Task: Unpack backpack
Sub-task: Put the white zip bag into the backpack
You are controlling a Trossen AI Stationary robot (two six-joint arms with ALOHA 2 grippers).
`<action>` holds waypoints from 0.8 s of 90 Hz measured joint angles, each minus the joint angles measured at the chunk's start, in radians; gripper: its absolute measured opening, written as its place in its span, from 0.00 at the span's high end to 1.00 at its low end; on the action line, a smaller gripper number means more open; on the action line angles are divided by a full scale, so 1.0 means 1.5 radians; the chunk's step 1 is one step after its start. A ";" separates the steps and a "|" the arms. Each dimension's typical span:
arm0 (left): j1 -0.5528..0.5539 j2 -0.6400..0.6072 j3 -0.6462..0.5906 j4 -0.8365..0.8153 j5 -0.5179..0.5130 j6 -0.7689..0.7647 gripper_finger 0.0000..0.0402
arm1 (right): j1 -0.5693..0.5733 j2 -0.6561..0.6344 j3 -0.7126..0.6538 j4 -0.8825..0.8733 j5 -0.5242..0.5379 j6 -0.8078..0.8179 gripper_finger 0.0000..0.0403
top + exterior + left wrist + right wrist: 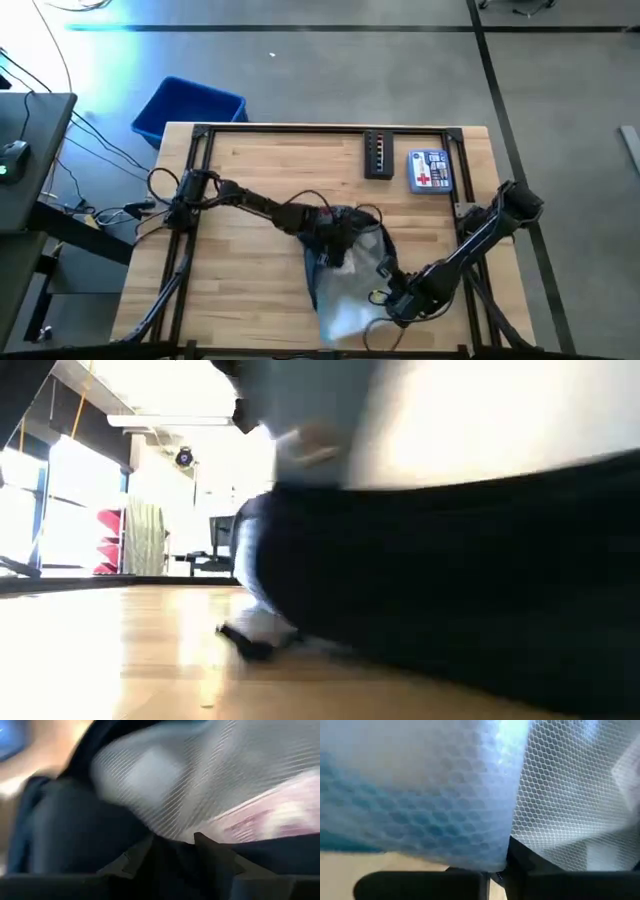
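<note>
Dark fingers of the left tool (335,240) were buried in the upper end of the backpack (350,272), and in its wrist view the two fingertips (142,851) stood a narrow way apart, pressed into dark fabric beneath a pale ribbed lining; whether they pinched that fabric could not be told. The right tool (400,298) sat at the backpack's lower right edge, close to the near side of the surface (260,170); its wrist view showed its fingertips (512,851) closed on a fold of clear honeycomb-textured plastic tinted blue, apparently a pouch (445,795) at the bag's mouth. The backpack lay near the middle of the wooden surface toward its near edge, its pale inner side turned upward between the two arms, and it filled most of the low view as a dark mass (460,580). Farther back on the surface lay a black rectangular case (378,155) and, just beside it, a blue-and-white first-aid kit (430,170). Off the far left corner stood a bright blue plastic bin (185,108) on the floor.
</note>
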 joint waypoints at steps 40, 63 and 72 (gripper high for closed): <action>-0.064 -0.215 -0.005 -0.151 0.154 -0.133 0.80 | -0.050 0.000 0.000 0.092 0.064 0.148 1.00; -0.189 -0.151 -0.005 0.061 0.248 -0.178 0.79 | -0.064 -0.001 0.000 0.112 0.062 0.152 1.00; -0.219 -0.127 -0.004 0.143 0.240 -0.133 0.73 | -0.070 -0.001 0.000 0.111 0.062 0.154 1.00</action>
